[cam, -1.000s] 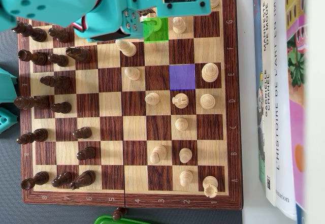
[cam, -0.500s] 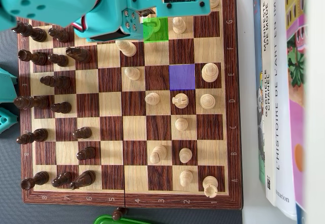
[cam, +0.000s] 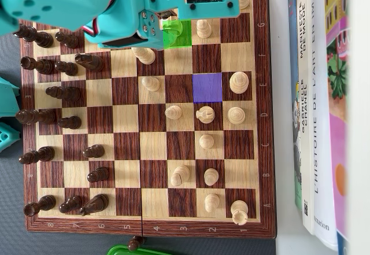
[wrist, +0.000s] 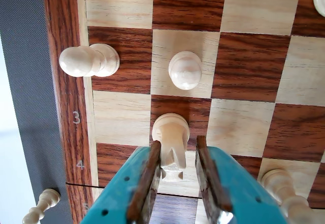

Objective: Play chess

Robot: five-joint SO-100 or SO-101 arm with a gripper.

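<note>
In the wrist view my gripper (wrist: 177, 141) has teal jaws with brown pads standing apart around a white chess piece (wrist: 171, 132). The piece's round base stands on a dark square and its notched head is between the pads. The left pad touches it and a gap shows at the right pad. A white pawn (wrist: 185, 70) stands one square ahead and another white pawn (wrist: 89, 60) is by the board's numbered edge. In the overhead view the teal arm (cam: 156, 12) covers the top of the chessboard (cam: 266, 151) next to a green-marked square (cam: 180, 35). A purple-marked square (cam: 207, 87) lies lower right.
White pieces fill the overhead view's right half and dark pieces (cam: 58, 93) its left. A white piece (wrist: 282, 188) stands just right of my jaws. A white piece (wrist: 43, 203) lies off the board on the grey mat. Books (cam: 324, 116) lie beside the board's right edge.
</note>
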